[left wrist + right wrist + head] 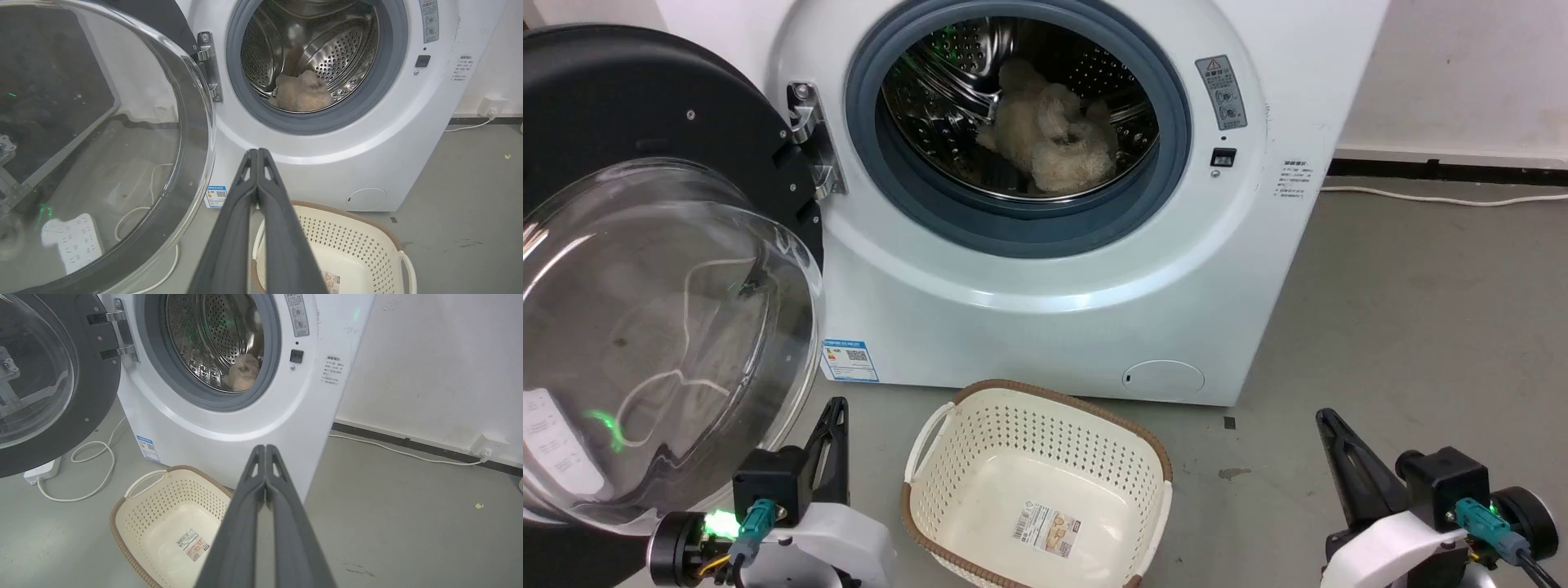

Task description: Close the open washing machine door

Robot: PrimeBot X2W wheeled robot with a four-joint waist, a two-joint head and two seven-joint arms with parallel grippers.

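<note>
At the far left, the washing machine door [645, 269] stands swung wide open on its hinge, near the left gripper [836, 406], whose fingers are pressed together. In the middle, a cream basket [1094, 441] sits on the floor before the white machine [1029, 327], with a beige fluffy item [1054, 135] in the drum. At the right, the right gripper [1327, 418] has its fingers together too.

Washing machine door [662, 286] left of drum [947, 82]; fluffy bundle [1054, 135] in drum; basket [1045, 433] before machine [1029, 318]
</note>
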